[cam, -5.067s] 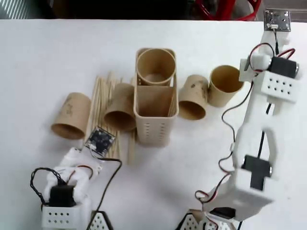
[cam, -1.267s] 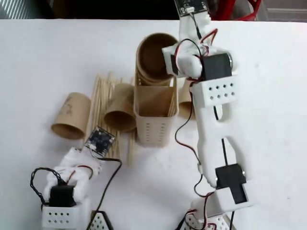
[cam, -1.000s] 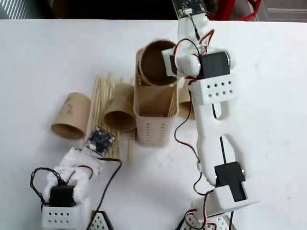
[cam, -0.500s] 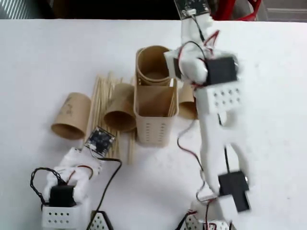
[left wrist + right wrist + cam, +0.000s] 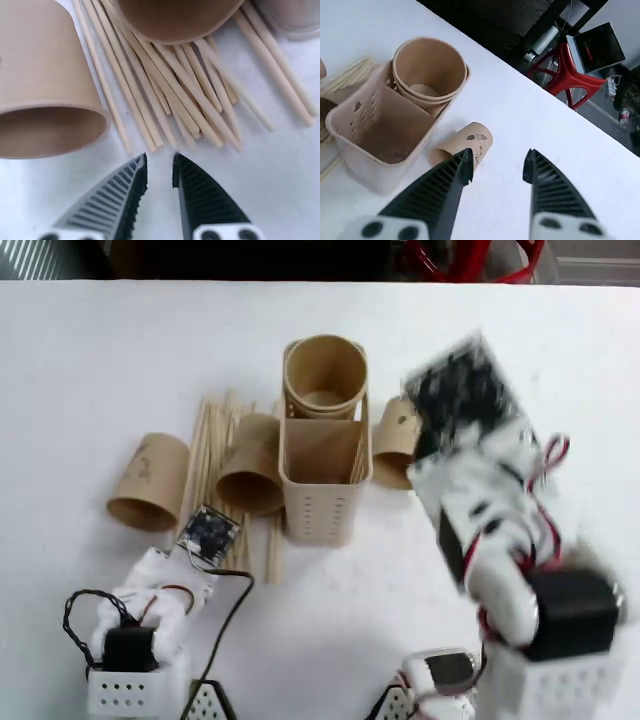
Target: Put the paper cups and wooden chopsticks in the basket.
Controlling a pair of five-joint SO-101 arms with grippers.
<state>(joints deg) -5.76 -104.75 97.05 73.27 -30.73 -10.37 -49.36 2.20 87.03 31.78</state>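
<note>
My left end effector (image 5: 159, 165) sat low over the white tabletop (image 5: 100, 360), its ribbed jaws only narrowly parted and holding nothing. Just ahead of its tips lay the loose bundle of pale wooden chopsticks (image 5: 190, 95), close but not touching. Ahead and to its left, one brown paper cup (image 5: 45, 95) lay on its side. A second brown paper cup on its side (image 5: 175, 17) rested across the far ends of the sticks.

My right end effector (image 5: 495, 167) was raised above the tabletop, jaws spread wide and empty. Just beyond its tips lay a third brown paper cup, tipped over (image 5: 462, 145). It lay right beside the beige perforated plastic basket (image 5: 370, 145), which stood ahead and to the left. In the basket's farther compartment a stack of brown paper cups stood upright (image 5: 427, 70).
</note>
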